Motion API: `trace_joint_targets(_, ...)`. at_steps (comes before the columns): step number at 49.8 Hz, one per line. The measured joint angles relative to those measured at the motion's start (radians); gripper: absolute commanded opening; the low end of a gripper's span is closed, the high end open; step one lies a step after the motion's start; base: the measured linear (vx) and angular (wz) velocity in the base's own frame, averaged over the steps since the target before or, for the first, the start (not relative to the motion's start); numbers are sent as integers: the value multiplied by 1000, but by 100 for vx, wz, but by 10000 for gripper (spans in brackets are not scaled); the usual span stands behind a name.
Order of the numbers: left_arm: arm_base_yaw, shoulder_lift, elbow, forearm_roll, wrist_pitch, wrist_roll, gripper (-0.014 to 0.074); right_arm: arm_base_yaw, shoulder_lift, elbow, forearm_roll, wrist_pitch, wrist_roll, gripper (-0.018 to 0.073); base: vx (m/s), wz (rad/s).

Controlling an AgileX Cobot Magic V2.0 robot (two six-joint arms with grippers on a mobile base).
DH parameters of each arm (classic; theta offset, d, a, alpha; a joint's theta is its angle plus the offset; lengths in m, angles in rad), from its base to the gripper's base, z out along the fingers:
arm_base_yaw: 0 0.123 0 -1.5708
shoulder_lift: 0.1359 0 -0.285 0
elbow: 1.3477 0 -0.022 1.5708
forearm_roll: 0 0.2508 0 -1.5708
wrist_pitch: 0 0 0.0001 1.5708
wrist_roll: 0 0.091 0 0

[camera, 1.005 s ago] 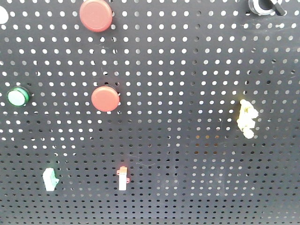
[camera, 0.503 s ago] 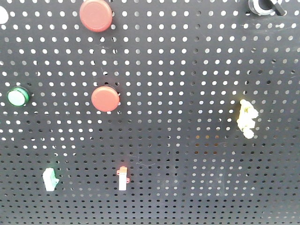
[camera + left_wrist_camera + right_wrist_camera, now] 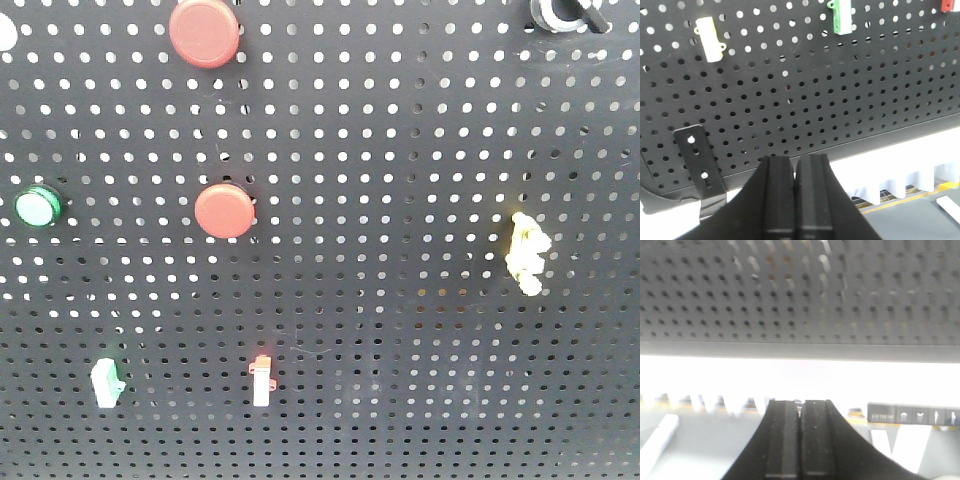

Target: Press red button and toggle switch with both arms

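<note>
The left gripper (image 3: 794,200) has its two black fingers pressed together with nothing between them, pointing up at the lower edge of the black perforated metal pegboard (image 3: 840,105). The right gripper (image 3: 800,440) is likewise closed and empty, below the board's bottom rim.

Past the right gripper a small dark sign (image 3: 912,416) carries white lettering and pictograms, too blurred to read. No other writing can be made out.

The left wrist view shows a black slotted mounting bracket (image 3: 699,167) at the board's foot, a cream plastic toggle switch (image 3: 709,37) and a green plastic toggle switch (image 3: 841,17) above it, with a pale floor beyond.

Only the front view shows the large round red push button (image 3: 205,32), at the board's top edge left of centre. Below it sit a slightly smaller round red button (image 3: 224,211), a small green round button (image 3: 38,207) far left, a yellow fitting (image 3: 526,253) at right, and a black knob (image 3: 565,14) top right.
</note>
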Motion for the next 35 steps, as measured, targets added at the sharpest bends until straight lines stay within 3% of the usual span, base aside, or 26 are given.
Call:
trace_joint_targets(11,0,-1,0,0,0,0,2,-114,-21,0,7,0,-32,-3,0,0)
trace_joint_targets(35,0,-1,0,0,1,0,2,-121,-21,0,19,0,-32,-3,0,0)
